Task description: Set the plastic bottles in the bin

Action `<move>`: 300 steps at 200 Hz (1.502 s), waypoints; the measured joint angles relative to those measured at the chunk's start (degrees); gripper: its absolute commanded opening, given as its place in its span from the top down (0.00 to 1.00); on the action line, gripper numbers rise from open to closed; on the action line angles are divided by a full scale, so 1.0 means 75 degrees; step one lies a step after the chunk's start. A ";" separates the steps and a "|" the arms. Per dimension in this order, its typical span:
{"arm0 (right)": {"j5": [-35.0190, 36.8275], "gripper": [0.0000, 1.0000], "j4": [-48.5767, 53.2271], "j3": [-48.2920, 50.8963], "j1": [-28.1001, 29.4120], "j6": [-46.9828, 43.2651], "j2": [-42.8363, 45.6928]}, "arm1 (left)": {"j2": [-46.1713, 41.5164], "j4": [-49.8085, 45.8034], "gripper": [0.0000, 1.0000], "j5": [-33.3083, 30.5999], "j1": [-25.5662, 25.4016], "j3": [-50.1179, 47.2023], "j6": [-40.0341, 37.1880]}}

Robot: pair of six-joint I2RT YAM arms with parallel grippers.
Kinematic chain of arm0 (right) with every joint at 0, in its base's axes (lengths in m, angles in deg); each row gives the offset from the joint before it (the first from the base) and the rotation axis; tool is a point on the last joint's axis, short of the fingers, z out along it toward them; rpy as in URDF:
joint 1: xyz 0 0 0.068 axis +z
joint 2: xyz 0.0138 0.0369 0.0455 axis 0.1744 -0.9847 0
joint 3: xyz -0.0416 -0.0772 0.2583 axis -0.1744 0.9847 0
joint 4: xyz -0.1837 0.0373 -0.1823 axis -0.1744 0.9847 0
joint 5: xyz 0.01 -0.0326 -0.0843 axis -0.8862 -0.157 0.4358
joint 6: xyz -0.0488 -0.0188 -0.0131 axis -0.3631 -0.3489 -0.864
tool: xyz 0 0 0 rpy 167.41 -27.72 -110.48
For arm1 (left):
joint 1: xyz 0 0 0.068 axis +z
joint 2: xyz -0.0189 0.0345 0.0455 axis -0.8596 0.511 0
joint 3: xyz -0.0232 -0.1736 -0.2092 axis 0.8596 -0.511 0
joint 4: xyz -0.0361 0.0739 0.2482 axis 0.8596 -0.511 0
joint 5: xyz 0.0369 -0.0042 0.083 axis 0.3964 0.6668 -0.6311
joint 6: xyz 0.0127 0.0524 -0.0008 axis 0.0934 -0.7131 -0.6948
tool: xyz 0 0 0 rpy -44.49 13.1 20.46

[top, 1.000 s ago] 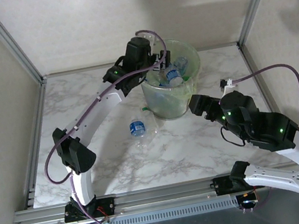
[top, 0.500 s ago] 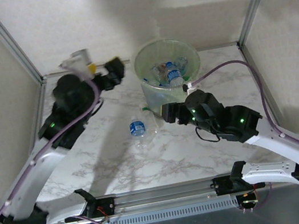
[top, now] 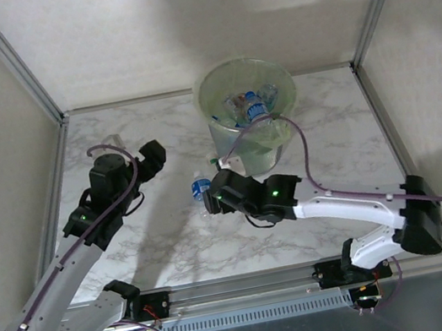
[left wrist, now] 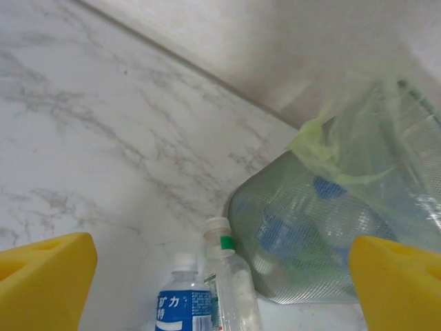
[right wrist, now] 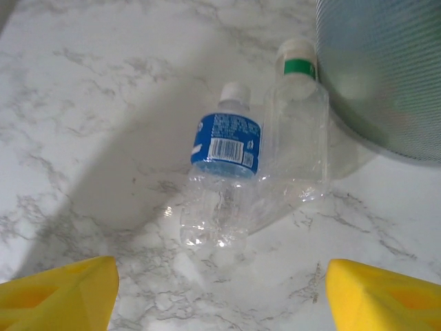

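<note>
Two plastic bottles lie side by side on the marble table, just left of the bin's foot. One is clear with a blue label (right wrist: 226, 146) and white cap; the other is clear with a green neck band (right wrist: 298, 131). Both also lie at the bottom of the left wrist view: the blue-labelled one (left wrist: 181, 305) and the green-banded one (left wrist: 233, 289). The pale-green bin (top: 252, 130) stands at the back centre with several bottles (top: 254, 108) inside. My right gripper (top: 215, 190) (right wrist: 220, 296) hovers open just short of the bottles' bases. My left gripper (top: 153, 154) (left wrist: 222, 279) is open, empty, left of them.
The bin's liner (left wrist: 344, 152) hangs over its rim. Metal frame posts (top: 15, 65) and a rail (top: 242, 286) border the table. A wall closes off the back. Bare marble (top: 350, 168) lies to the right of the bin.
The left arm left the bin's rim, swung to the back left, then dropped toward the table's left middle. The right arm swept left across the bin's front to the two bottles.
</note>
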 measured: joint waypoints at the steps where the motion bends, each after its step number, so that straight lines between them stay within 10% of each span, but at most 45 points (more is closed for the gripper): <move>1: -0.0006 0.21 -0.0006 0.0000 0.0000 0.0000 -0.0020 | -0.0003 0.0000 0.08 0.0017 0.0017 -0.0012 0.0009; 300: -0.0729 0.22 -0.0189 -0.2404 -0.0388 0.0102 -0.4584 | -0.0268 -0.0125 0.13 0.0679 0.0723 -0.0772 0.0335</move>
